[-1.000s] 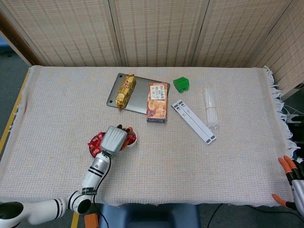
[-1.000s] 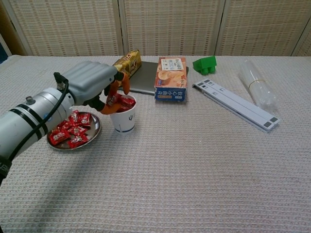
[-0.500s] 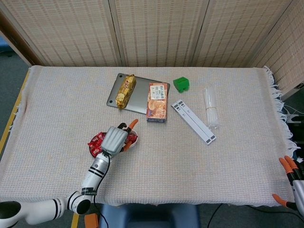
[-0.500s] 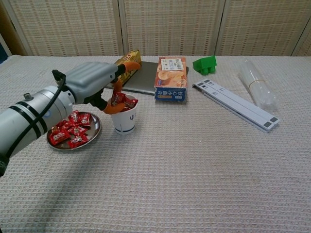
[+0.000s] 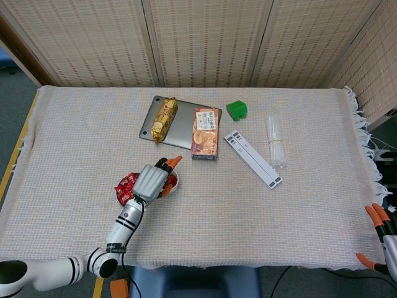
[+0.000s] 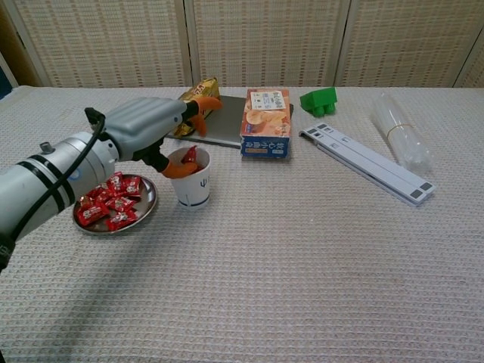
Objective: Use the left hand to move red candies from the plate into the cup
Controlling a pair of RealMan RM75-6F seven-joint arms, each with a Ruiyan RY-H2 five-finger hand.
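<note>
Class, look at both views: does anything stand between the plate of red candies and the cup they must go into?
Nothing visible does. The plate sits right beside the cup on bare cloth, and only the left hand hovers over the cup's open mouth.

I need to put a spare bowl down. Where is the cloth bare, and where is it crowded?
Bare: the wide front stretch right of the cup, below the white rail. Crowded: the left hand over cup and plate, and the back row around the biscuit box.
</note>
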